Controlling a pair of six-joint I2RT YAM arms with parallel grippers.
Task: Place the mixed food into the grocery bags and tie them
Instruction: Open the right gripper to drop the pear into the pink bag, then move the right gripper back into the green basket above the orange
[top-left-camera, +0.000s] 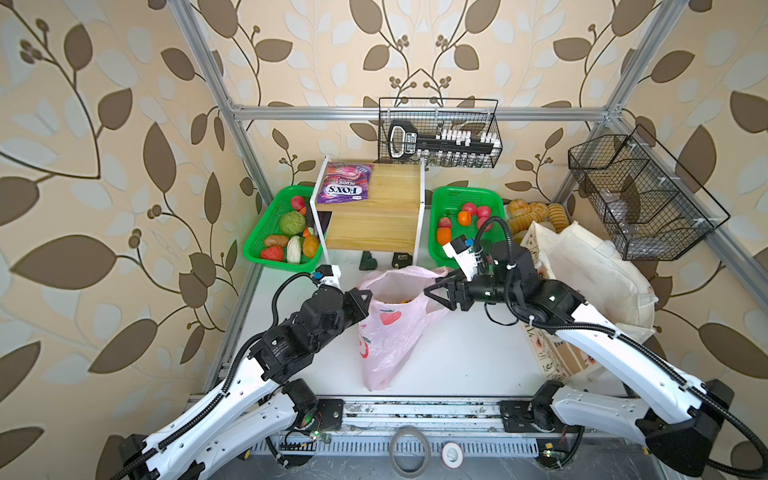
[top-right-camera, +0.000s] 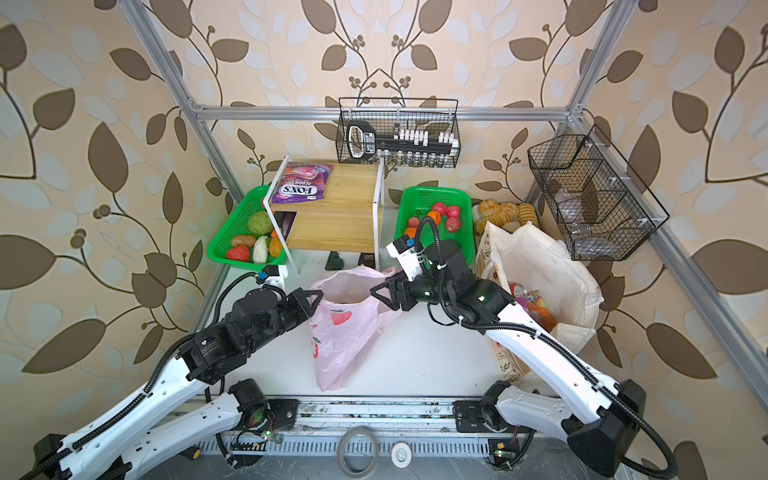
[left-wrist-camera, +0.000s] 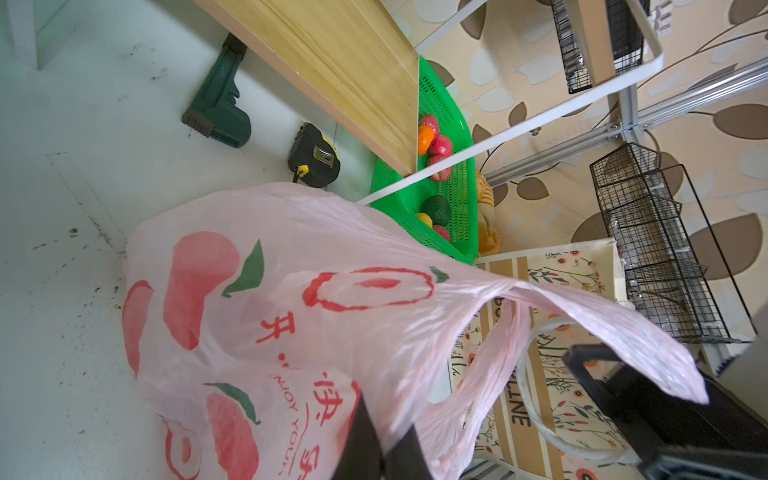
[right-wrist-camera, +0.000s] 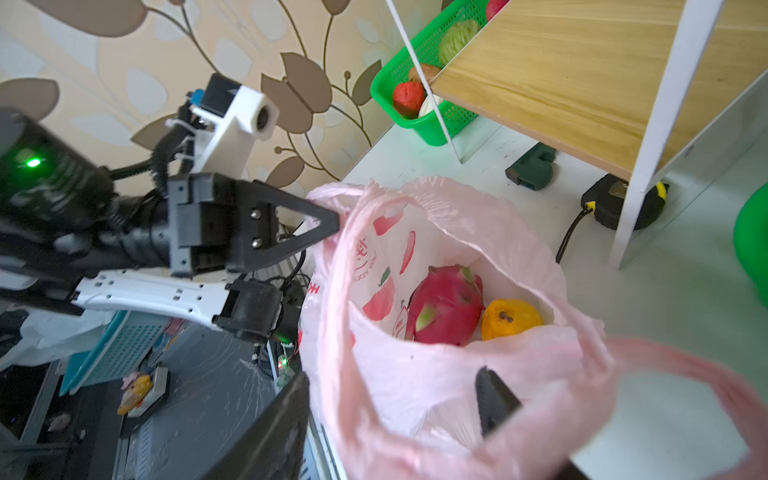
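- White bench (top-left-camera: 457, 361) in a leaf-papered cell. The pink bag (top-left-camera: 388, 332) stands mid-bench between my two arms, mouth up and gaping.
- Down inside, the right wrist view shows me the dragon fruit (right-wrist-camera: 446, 305) and a yellow fruit (right-wrist-camera: 511, 318), touching each other at the bottom.
- Left gripper (right-wrist-camera: 336, 220) is closed tight, pinching the bag's rim on its side and holding the mouth up.
- Right gripper (right-wrist-camera: 394, 373) has its jaws well apart, straddling the opposite rim. One finger is outside the film and one seems to be inside. It grips nothing that I can see.
- The tote (top-left-camera: 594, 266) slumps at the right edge beside the right arm. A top view shows a can (top-right-camera: 517, 289) and packets inside it.
- Handling, as I judge it: the film is thin, limp and slick, so it will slide out of a loose pinch and could tear if yanked. The fruit is the only weight, sits low, and should anchor the bag while I pull upward.
- Best hold for tying, I reckon, is the loop (right-wrist-camera: 665, 353) on each side, bunched into a strand, not the flat wall.
- Tote canvas looks soft but heavier. I would take it by its straps, which I cannot make out clearly.
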